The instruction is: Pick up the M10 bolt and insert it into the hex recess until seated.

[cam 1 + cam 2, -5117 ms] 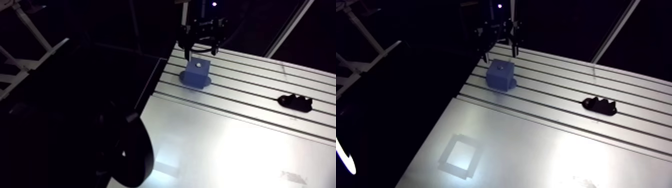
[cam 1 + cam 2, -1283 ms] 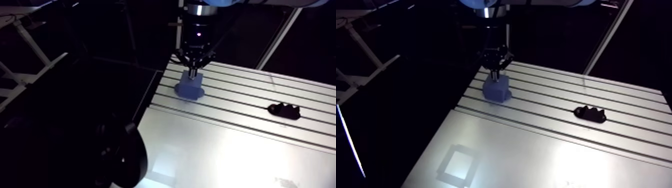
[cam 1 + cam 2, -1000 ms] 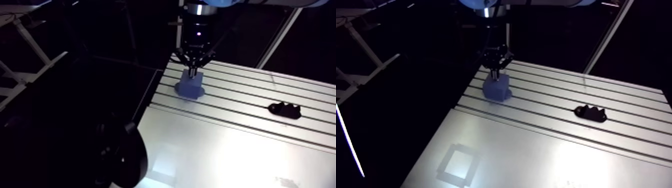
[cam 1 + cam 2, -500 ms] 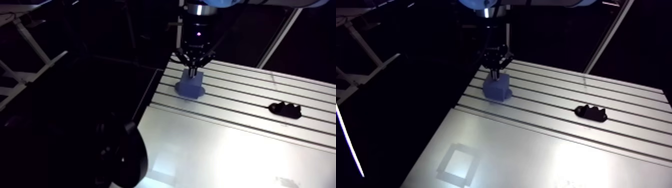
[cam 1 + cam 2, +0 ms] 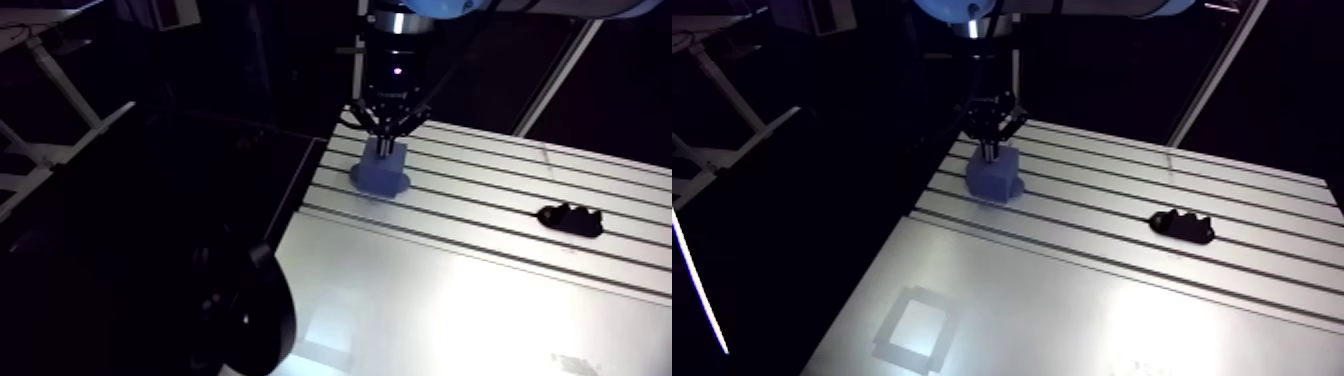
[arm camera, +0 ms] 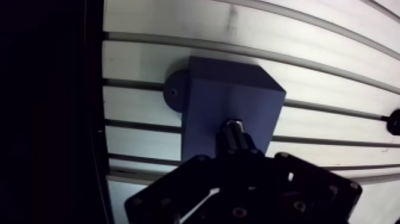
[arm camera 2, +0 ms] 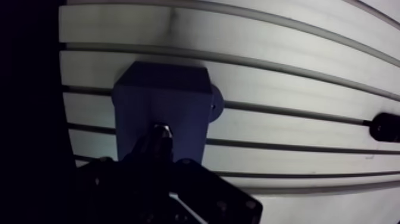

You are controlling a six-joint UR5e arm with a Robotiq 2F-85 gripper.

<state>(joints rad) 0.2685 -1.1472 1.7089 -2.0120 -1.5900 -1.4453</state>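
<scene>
Since the wrist view shows the two dark fingers (image 6: pixel 253 156) shut together with their tips on top of the M10 bolt's head, the gripper (image 6: pixel 233 142) appears to be closed with almost no gap, and only the bolt's shiny head shows past the fingertips. That head sits in the top face of the blue block (image 6: pixel 226 98), roughly at the face's middle. The hex recess cannot be seen, as the bolt and fingers cover it.

In the arm view the gripper comes straight down onto the block, which stands on the slotted table (image 5: pixel 470 300) near its ten o'clock corner. A small black part (image 5: pixel 568 217) lies well apart from the block, at about four o'clock.

As a judgement, the pick-up is done and the bolt is in the block, so the task is well along. How deep the bolt sits cannot be told. What probably remains is pressing it down until seated, then lifting clear.
</scene>
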